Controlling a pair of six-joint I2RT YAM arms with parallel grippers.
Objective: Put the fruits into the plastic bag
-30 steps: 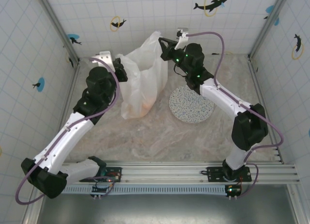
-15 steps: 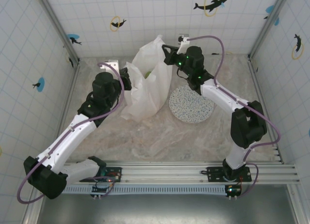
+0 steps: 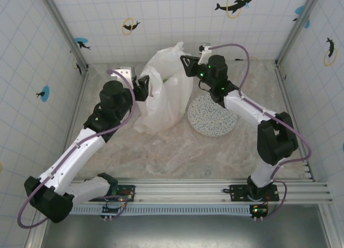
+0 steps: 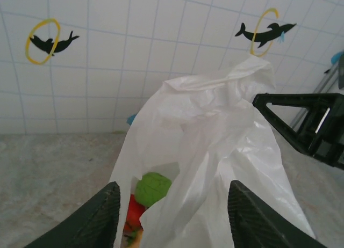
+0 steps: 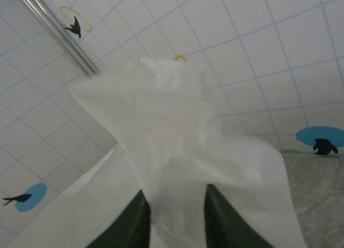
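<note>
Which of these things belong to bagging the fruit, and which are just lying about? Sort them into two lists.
For the job:
plastic bag
green fruit and red fruit, inside the bag
left gripper and right gripper, both at the bag

Lying about:
speckled plate, to the right of the bag
dolphin stickers on the walls

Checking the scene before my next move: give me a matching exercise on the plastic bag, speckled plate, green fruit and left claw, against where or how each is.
Things:
1. plastic bag
2. speckled plate
3. green fruit
4. left claw

Place or state:
A. inside the bag
B. open, straddling the bag's side
C. white, standing upright
D. bare, right of the bag

Pairs: 1-C, 2-D, 3-A, 4-B
</note>
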